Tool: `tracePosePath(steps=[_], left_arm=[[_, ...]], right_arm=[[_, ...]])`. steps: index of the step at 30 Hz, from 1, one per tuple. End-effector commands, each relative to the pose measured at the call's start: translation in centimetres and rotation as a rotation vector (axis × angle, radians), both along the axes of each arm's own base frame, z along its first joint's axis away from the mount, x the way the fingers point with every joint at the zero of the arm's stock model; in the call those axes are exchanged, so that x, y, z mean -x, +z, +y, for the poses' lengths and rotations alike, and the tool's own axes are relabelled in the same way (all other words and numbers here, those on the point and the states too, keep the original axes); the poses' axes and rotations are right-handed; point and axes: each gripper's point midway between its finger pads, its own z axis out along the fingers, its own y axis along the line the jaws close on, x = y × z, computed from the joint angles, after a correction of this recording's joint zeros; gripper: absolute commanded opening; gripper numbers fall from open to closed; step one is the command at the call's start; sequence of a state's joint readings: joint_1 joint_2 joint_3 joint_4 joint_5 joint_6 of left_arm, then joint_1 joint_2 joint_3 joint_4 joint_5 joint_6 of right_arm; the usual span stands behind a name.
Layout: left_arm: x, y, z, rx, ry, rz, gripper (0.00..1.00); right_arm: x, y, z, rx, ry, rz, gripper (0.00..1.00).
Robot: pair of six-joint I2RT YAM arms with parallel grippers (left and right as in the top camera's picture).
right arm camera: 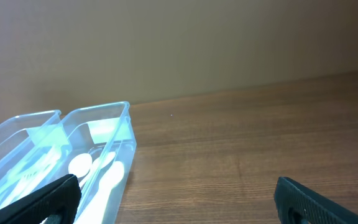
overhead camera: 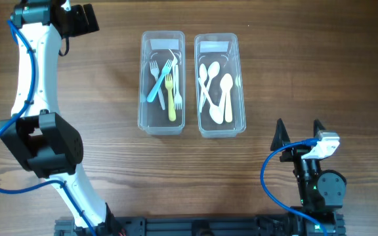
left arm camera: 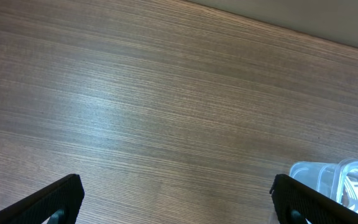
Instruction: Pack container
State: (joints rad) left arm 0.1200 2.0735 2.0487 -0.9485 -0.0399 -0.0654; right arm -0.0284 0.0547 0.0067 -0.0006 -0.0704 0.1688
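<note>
a: where do the containers sit?

b: side by side, just apart, about midway between the left and right edges of the wooden table and nearer its far edge than its near one. the left container holds forks: one blue, one yellow, the rest white. the right container holds white spoons.

a: and the arms?

b: the left gripper hangs over the far left corner, well apart from both boxes. its fingers are spread wide, with only bare wood between them. a clear plastic corner shows at the lower right of its wrist view.

a: the other one?

b: the right gripper is near the near edge, toward the right corner. its fingers point at the far edge, are spread apart and hold nothing. its wrist camera sees both boxes off to the left, with spoons lying in the nearer one.
</note>
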Motion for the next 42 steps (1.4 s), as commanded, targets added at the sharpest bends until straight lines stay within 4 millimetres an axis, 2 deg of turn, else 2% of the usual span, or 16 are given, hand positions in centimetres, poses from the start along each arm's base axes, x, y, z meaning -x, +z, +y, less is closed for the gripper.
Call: tracePosePath(steps=[1,13,15,17,20,22,24,26,27,30,32,34,37,38,42], left_arm=[[0.2,1.8,-0.1,-0.003,-0.006,-0.036,1.00],[0.5,1.7,0.6,-0.005,0.008,-0.030,1.00],[0.9,3.4,0.8,-0.017,0.014,-0.061,1.00],[1.6,6.3,0.8,-0.027,0.017,-0.120,1.00],[3.8,12.4,0.6,-0.044,0.021,-0.245,1.00],[6.1,16.9,0.5,-0.060,0.026,-0.339,1.00],[9.5,21.9,0.3,-0.086,0.041,-0.445,1.00],[12.9,25.3,-0.2,-0.094,0.042,-0.520,1.00],[15.6,27.6,-0.6,-0.100,0.042,-0.576,1.00],[21.6,31.2,-1.4,-0.112,0.043,-0.672,1.00],[24.7,31.9,-1.8,-0.116,0.043,-0.710,1.00],[27.2,31.3,-2.2,-0.118,0.043,-0.721,1.00],[29.8,28.9,-2.7,-0.113,0.037,-0.729,1.00],[30.7,27.5,-2.8,-0.103,0.045,-0.745,1.00],[32.3,22.5,-3.1,-0.019,0.104,-0.840,1.00]], right_arm=[[0.0,0.2,-0.1,-0.017,-0.007,-0.009,1.00],[0.0,0.2,-0.1,-0.016,-0.007,-0.009,1.00],[0.0,0.2,-0.1,-0.016,-0.007,-0.009,1.00],[0.0,0.2,-0.1,-0.016,-0.007,-0.009,1.00],[0.0,0.2,-0.1,-0.016,-0.007,-0.009,1.00],[0.0,0.2,-0.1,-0.016,-0.007,-0.009,1.00],[0.0,0.2,-0.1,-0.016,-0.007,-0.009,1.00],[0.0,0.2,-0.1,-0.017,-0.007,-0.009,1.00],[0.0,0.2,-0.1,-0.016,-0.007,-0.009,1.00],[0.0,0.2,-0.1,-0.016,-0.007,-0.009,1.00],[0.0,0.2,-0.1,-0.016,-0.007,-0.009,1.00],[0.0,0.2,-0.1,-0.016,-0.007,-0.009,1.00],[0.0,0.2,-0.1,-0.016,-0.007,-0.009,1.00],[0.0,0.2,-0.1,-0.016,-0.007,-0.009,1.00],[0.0,0.2,-0.1,-0.016,-0.007,-0.009,1.00]])
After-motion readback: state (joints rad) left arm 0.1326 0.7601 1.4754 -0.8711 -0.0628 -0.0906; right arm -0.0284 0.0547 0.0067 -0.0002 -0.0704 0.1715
